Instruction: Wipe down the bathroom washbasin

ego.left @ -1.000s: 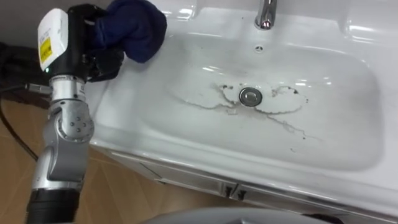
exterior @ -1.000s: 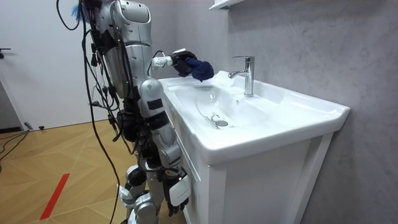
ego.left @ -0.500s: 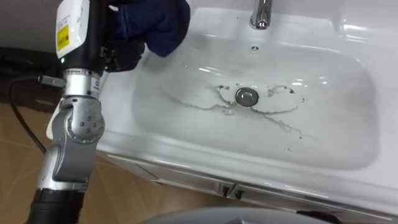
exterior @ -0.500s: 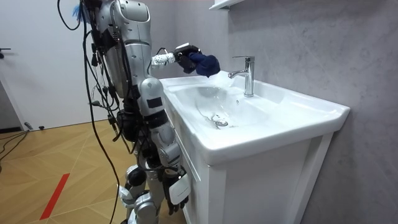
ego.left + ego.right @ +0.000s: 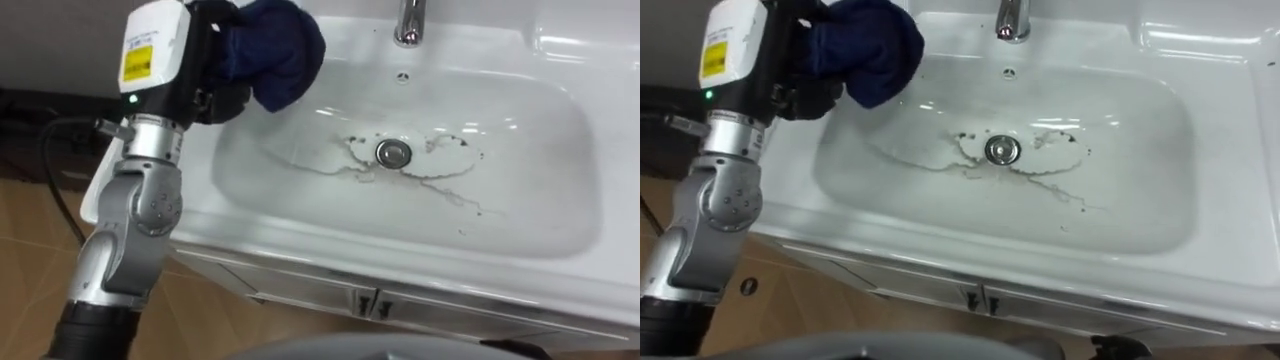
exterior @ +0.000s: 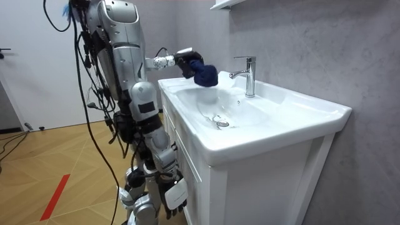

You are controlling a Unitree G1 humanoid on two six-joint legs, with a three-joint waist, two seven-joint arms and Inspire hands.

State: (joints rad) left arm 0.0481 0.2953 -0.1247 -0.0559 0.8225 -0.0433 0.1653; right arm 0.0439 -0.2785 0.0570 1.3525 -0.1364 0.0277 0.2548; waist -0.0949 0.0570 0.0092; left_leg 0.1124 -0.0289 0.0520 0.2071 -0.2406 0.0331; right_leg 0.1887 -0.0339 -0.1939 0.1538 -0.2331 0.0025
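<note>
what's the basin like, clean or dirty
Dirty: dark streaks curl around the drain in the basin; the blue cloth bunched in the left hand is at its left edge, off them.

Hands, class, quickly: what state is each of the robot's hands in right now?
Left hand: shut on the dark blue cloth, over the basin.
Right hand: hangs low by the cabinet; open and empty.

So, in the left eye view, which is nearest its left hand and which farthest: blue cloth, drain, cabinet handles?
1. Blue cloth, held in the left hand.
2. Drain, middle of the basin.
3. Cabinet handles, below the front edge.
</note>
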